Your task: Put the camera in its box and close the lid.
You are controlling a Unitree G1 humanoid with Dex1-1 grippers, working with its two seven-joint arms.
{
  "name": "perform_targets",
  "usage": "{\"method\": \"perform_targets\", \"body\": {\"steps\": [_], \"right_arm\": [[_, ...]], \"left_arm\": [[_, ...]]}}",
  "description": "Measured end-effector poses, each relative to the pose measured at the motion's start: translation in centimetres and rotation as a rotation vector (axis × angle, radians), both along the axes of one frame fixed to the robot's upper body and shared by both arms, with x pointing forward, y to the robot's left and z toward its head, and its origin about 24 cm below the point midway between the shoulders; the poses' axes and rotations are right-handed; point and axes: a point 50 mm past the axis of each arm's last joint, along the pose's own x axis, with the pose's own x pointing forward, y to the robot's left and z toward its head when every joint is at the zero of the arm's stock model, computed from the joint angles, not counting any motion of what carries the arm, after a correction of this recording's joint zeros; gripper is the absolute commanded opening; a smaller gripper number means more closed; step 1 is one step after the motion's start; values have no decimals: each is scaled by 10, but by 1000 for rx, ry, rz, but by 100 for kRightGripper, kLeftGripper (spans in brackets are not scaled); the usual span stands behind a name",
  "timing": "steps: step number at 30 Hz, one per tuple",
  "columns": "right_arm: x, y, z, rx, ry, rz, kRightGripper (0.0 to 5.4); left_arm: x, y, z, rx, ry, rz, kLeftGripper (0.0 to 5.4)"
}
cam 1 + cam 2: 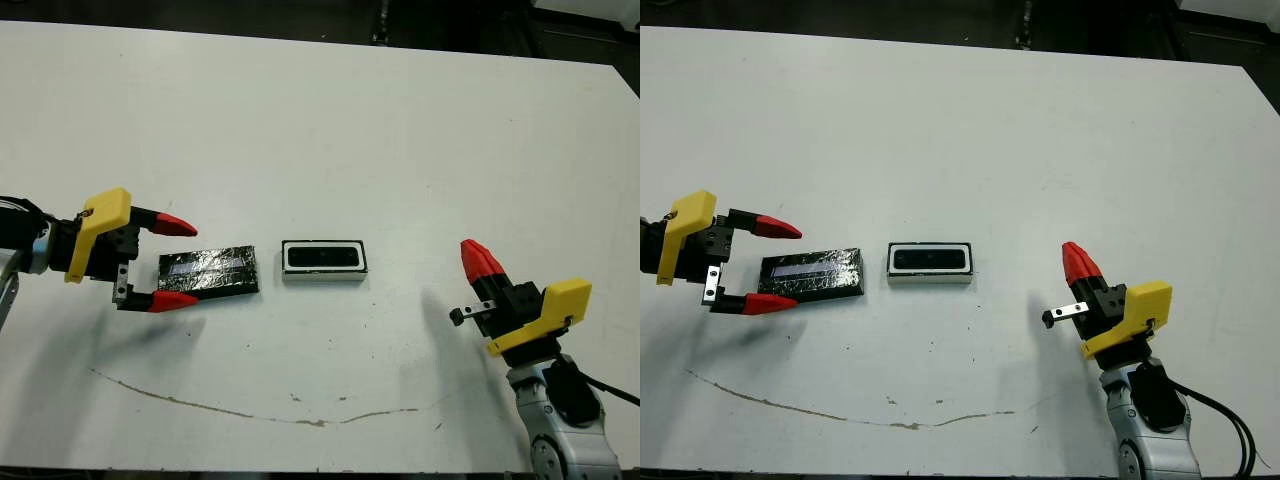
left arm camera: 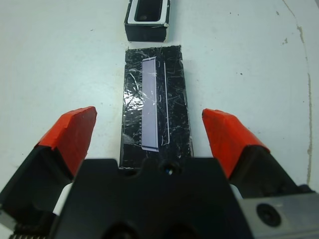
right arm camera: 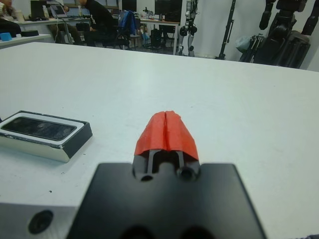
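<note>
Left claw (image 1: 160, 262) spread astride the lid (image 1: 209, 271) — a thin, stiff, slick slab, best pinched across its long edges — at the box's (image 1: 323, 261) nine o'clock; right claw (image 1: 478, 258) clenched empty.

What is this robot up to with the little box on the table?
It is packing a camera into its box. The camera already lies inside the box, near the middle of the white table. The lid lies flat on the table just beside the box, not yet on it. The left end effector is open, its red fingers on either side of the lid's end but not touching it. The right end effector is shut, empty and off to the side.
</note>
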Motion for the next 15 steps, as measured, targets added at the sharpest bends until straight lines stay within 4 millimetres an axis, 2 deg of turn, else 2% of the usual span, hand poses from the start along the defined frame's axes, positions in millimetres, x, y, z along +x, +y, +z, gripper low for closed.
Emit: {"method": "perform_targets", "body": {"steps": [15], "right_arm": [[0,0,1,-3,-2,1,1]], "left_arm": [[1,2,-7,9,85,47,540]]}}
